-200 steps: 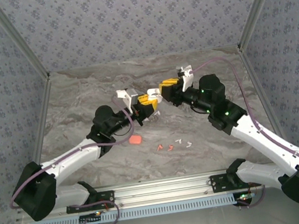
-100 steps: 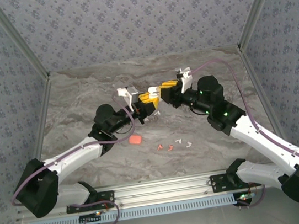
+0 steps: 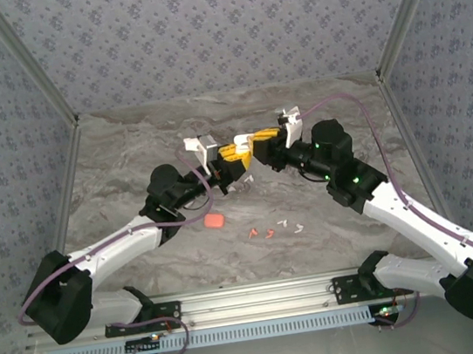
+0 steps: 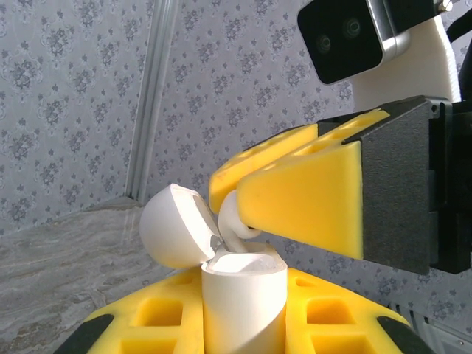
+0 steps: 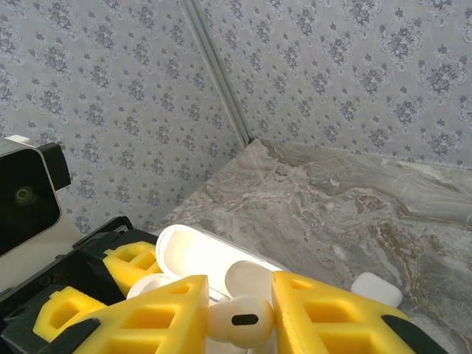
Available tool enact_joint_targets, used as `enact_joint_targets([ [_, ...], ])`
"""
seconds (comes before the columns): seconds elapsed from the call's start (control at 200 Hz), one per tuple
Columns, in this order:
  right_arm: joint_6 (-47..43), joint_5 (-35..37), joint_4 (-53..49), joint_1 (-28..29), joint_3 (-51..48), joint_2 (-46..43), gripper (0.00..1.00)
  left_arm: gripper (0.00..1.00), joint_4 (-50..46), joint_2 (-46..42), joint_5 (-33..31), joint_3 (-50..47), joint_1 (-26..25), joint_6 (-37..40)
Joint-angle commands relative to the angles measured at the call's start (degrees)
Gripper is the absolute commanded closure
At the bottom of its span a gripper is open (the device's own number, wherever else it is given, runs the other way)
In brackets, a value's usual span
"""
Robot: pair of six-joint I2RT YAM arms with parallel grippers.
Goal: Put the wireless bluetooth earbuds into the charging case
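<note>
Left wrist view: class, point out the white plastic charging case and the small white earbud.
white plastic charging case (image 4: 243, 299): left wrist view, front of its body.
small white earbud (image 4: 230, 217): left wrist view, its rounded head.

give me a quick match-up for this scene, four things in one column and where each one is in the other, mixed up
Things:
1. white case
2. white earbud
3. orange-red case
4. loose earbuds

Places:
A. lying alone on the table, beside the left arm
B. scattered on the table in a small cluster
C. gripped in the left tool, lid open
D. pinched in the right tool

Pairs: 1-C, 2-D, 3-A, 4-B
</note>
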Motion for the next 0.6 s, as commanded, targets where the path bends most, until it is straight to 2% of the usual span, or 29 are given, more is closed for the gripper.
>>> enact_joint_targets([
  [0.0,1.16,-1.38,-0.51,0.33,-0.43,-0.41,0.7,1.0,3.67,0.52,-1.07,1.11,-0.57,-0.47],
  [0.165,1.42,-1.58,-2.82,0.26,1.28,0.14,0.64,1.0,4.04,0.93,-0.9,1.25,-0.59,-0.65],
  [0.37,1.43,-4.26,-4.84,-1.31,4.25,-0.98,0.46,1.0,3.94,1.0,-0.96,0.95,-0.68,-0.5],
  [0.595,3.21,-7.36,-9.03,-7.03,6.62,-4.04,0.3,1.0,2.78,-0.17,-2.44,0.09,-0.64,1.03],
])
